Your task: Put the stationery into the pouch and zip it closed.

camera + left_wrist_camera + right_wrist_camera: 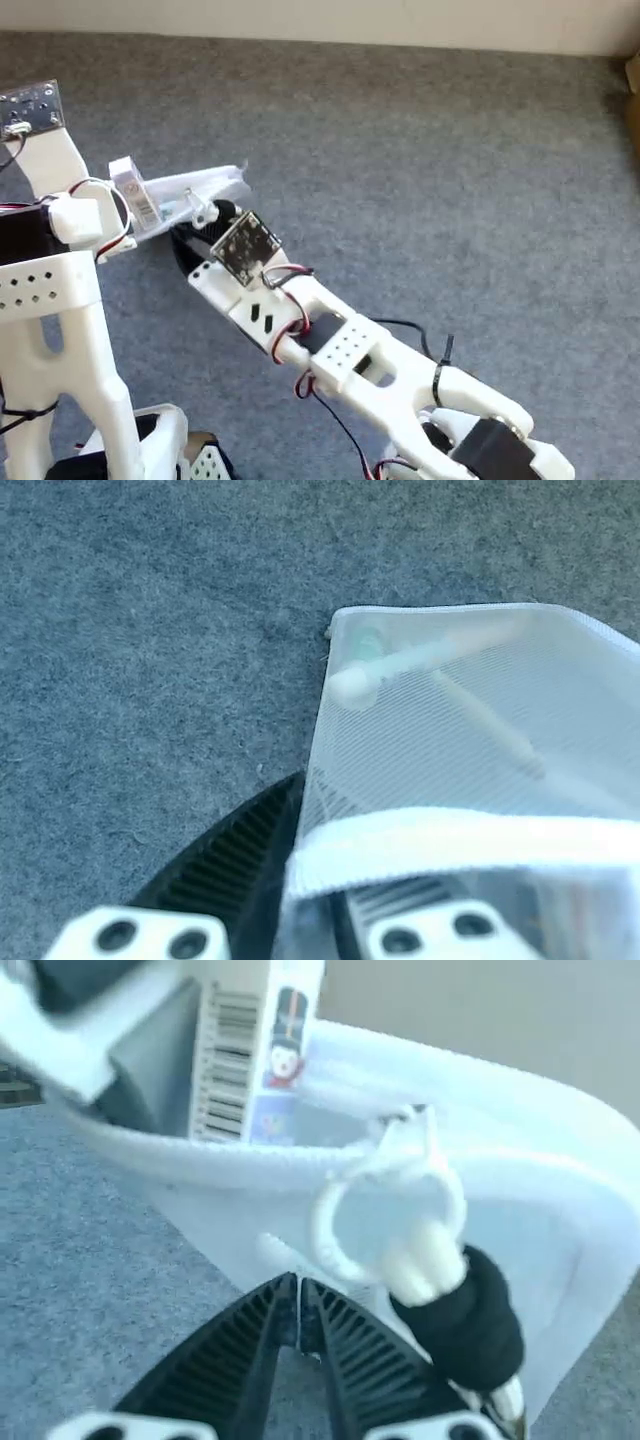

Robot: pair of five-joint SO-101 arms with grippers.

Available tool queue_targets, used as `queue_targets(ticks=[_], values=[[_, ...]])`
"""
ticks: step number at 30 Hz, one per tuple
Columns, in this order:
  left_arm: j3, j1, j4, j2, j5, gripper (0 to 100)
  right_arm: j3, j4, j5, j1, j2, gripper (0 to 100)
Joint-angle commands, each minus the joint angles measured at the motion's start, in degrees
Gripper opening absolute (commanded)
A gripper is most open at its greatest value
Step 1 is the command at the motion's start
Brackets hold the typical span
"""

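Two arms: both meet at the mesh pouch (195,190) on the left of the grey carpet (450,150), one from each side.
Pouch: white and see-through, its mouth end raised off the carpet, probably so the opening stays reachable and taut.
Left gripper (305,825): clamped on the pouch's white rim band, the mesh draped over its ribbed jaw. This looks like the anchoring hold, there to keep the pouch from sliding when the zip is pulled.
Right gripper (298,1305): its black ribbed jaws are pressed together just under the pouch's edge. Whether any fabric is pinched between them I cannot tell.
Zip pull (385,1210): a white cord loop hanging off the rim, just beside the right gripper's jaws but not between them.
Pen (430,658): already inside, lying slantwise behind the mesh.
Small carton (255,1050): a barcoded box standing at the mouth and poking above the rim, not fully in.
Step in hand: loading looks almost finished and zipping has not begun.
Next move: the carton probably needs seating lower so the zip can pass, and then the right gripper must take the loop.
Risk: the loop is thin and loose, so easy to miss.
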Motion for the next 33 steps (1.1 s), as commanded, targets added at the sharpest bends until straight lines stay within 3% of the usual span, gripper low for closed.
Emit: queue_targets(ticks=[1, 12, 23, 27, 33], values=[[0.8, 0.2, -0.8, 1.2, 0.4, 1, -4.5, -1.8, 0.4, 0.9, -2.4, 0.5], [0.8, 0.2, -0.8, 1.2, 0.4, 1, 0.6, 21.7, 0.4, -5.8, -25.8, 0.5], [1.6, 0.2, -1.3, 1.2, 0.4, 1, 0.7, 21.7, 0.4, -7.0, -28.0, 0.5], [1.7, 0.2, -1.7, 1.2, 0.4, 1, 0.1, 21.6, 0.4, -5.8, -21.6, 0.5], [1.7, 0.2, -1.7, 1.2, 0.4, 1, -3.5, 7.1, 0.4, -0.6, -8.0, 0.5]])
